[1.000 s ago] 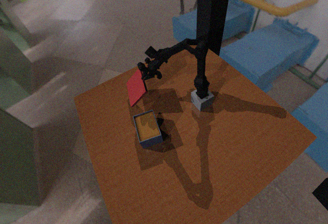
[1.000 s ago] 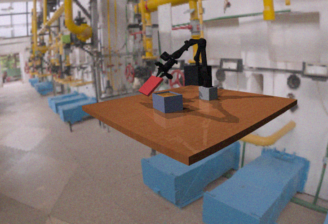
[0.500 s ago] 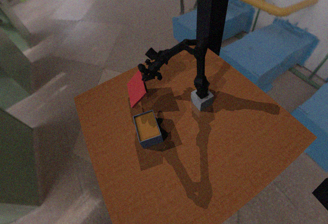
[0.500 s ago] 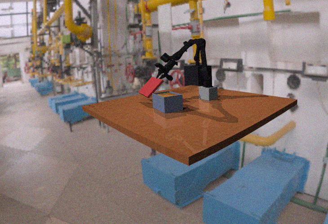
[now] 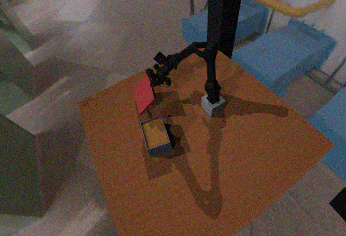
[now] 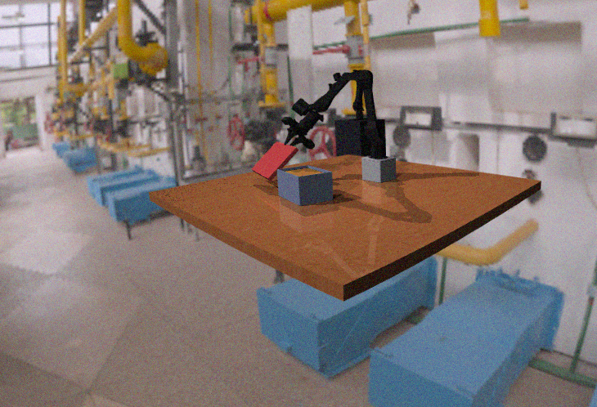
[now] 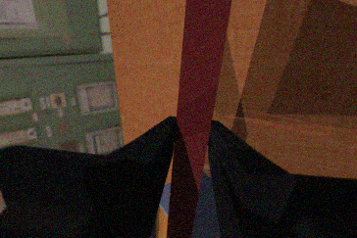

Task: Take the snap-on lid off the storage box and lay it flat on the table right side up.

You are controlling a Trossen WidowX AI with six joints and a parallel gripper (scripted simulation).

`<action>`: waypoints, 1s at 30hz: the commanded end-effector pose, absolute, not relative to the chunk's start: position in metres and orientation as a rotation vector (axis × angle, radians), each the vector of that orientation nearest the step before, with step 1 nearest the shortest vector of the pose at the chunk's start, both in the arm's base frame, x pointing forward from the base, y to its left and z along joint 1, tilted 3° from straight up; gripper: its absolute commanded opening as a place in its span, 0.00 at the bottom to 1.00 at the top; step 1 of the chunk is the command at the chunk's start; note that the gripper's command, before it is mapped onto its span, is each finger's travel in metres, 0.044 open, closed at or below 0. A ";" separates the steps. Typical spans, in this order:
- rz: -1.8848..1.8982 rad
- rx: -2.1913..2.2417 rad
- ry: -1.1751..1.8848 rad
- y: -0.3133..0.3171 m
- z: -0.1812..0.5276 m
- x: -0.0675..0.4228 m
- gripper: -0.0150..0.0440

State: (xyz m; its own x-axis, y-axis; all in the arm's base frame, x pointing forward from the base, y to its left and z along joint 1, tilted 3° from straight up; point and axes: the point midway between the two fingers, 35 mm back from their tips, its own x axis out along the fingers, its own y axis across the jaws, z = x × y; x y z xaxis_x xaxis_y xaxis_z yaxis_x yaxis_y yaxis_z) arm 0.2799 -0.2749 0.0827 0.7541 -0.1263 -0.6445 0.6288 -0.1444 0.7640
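Clear of the box, my lid's lower edge is in view. My gripper pinches the tilted red lid's edge, at the box's 12 o'clock.

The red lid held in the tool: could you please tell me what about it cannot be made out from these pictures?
- Underside of the red lid: top view shows only its upper face; wrist view sees it nearly edge-on.
- Exact gap from its lowest corner to the table: exterior view, corner seen against the tabletop.
- Grip point in the tool: wrist view, dark fingers cover it; top view too small.
- Snap rim details: blurred in every view.
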 end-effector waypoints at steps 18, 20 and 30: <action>-0.678 1.588 0.410 -0.274 0.067 0.281 0.25; -0.678 1.588 0.410 -0.274 0.066 0.281 0.25; -0.678 1.588 0.410 -0.274 0.058 0.281 0.25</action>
